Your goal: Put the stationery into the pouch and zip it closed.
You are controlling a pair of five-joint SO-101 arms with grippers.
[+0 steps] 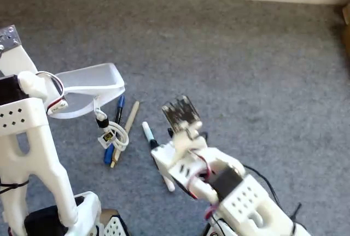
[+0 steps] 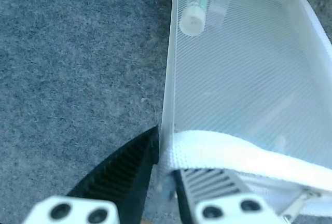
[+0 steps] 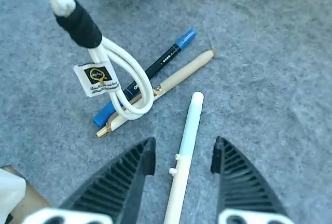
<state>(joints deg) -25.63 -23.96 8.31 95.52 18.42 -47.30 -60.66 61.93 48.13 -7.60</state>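
Pouch (image 1: 93,86), translucent and with its mouth open, sits at the left of the grey carpet (image 1: 246,55), held by the left gripper (image 1: 52,98). In the left wrist view that gripper (image 2: 165,151) is clenched on the pouch (image 2: 244,79): the black jaw presses its outer wall and the other jaw shows through the ribbed plastic just below the white zip band. A white-capped tube (image 2: 194,6) shows through the far part of the wall; I cannot tell whether it lies inside or under the pouch.

A white cord (image 1: 117,135) with a black binding and a small tag trails from the pouch toward the near side. Its loop (image 3: 127,86) rests across the blue pen (image 3: 166,58) and the beige pen (image 3: 187,68), which lie side by side, touching, just right of the pouch (image 1: 118,107) (image 1: 131,118). A white pen (image 1: 147,132) lies a little farther right, apart from them.

The right gripper (image 1: 180,114) hangs near the middle. Its jaws are partly open (image 3: 184,143) and hold nothing. The white pen (image 3: 192,120) appears between them in the right wrist view, touching neither.
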